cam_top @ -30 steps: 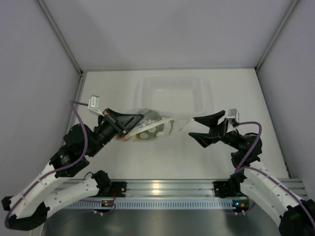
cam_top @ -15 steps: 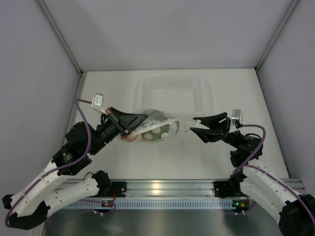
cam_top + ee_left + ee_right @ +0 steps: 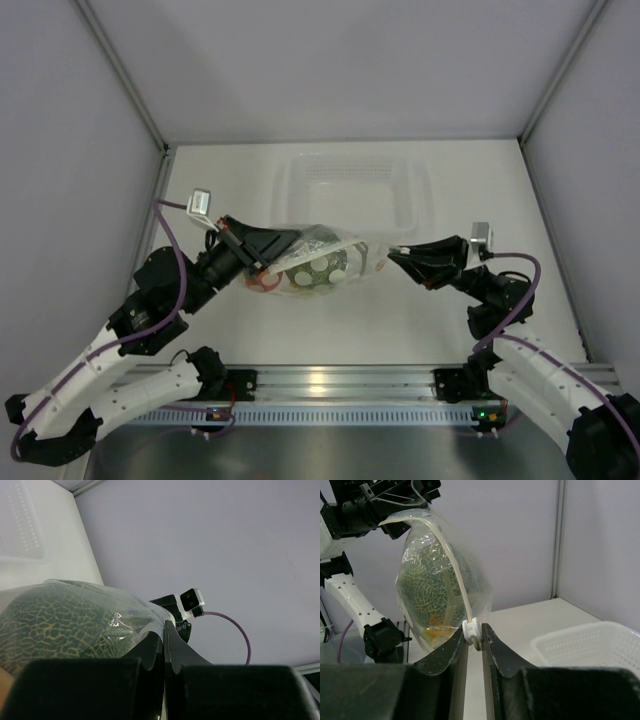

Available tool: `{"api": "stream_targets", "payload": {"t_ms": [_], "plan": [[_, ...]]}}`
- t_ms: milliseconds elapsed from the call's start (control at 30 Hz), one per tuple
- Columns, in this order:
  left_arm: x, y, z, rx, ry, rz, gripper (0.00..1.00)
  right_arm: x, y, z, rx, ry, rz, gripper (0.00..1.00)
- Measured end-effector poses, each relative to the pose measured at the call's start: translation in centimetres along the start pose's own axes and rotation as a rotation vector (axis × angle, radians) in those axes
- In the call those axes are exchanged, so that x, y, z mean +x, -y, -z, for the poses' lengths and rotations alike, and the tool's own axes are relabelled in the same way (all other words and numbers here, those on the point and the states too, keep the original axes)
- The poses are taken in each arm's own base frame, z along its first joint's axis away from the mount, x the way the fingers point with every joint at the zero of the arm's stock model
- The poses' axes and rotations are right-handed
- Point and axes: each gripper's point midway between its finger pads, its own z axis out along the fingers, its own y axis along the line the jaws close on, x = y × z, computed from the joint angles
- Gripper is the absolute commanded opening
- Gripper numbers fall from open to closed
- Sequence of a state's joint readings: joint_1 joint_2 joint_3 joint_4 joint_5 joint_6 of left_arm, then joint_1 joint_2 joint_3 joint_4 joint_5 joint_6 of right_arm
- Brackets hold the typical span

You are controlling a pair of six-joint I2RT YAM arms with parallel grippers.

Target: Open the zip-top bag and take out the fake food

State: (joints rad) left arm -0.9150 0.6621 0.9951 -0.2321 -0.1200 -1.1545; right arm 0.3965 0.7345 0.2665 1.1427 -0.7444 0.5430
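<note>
Left hand (image 3: 278, 246) is clamping shut on one end of the bag (image 3: 322, 262), with clear film caught between its closed fingers (image 3: 150, 652) in the left wrist view. Opposite it, the right hand (image 3: 396, 256) is pinching the white slider (image 3: 471, 627) on the zip strip, its two fingers (image 3: 457, 647) pressing in on either side. The bag is hanging stretched between the two hands, lifted off the table (image 3: 380, 320) and sitting on the near side of the tub (image 3: 420, 200). The zip strip is running in a curve from the slider up to the corner that the left hand is holding. Inside the bag, the green melon (image 3: 427, 587) is filling most of the pouch and pressing against the plastic, and something orange (image 3: 437, 622) is showing under it near the bottom. The tub is resting on the table behind the bag, apart from both hands
</note>
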Motion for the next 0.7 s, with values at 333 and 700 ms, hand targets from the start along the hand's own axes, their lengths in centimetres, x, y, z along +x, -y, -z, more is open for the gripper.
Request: {"api": "stream_targets", "payload": {"t_ms": [333,700], "plan": [[-0.5,-0.4,0.3,-0.005,0.031,0.003,0.0,-0.7,-0.5,0.0,-0.012,0.02,0.009,0.0],[-1.5,-2.6,0.3,-0.067,0.106,-0.114,0.61,-1.4,-0.4,-0.6,0.01,-0.107,0.045,0.0]]}}
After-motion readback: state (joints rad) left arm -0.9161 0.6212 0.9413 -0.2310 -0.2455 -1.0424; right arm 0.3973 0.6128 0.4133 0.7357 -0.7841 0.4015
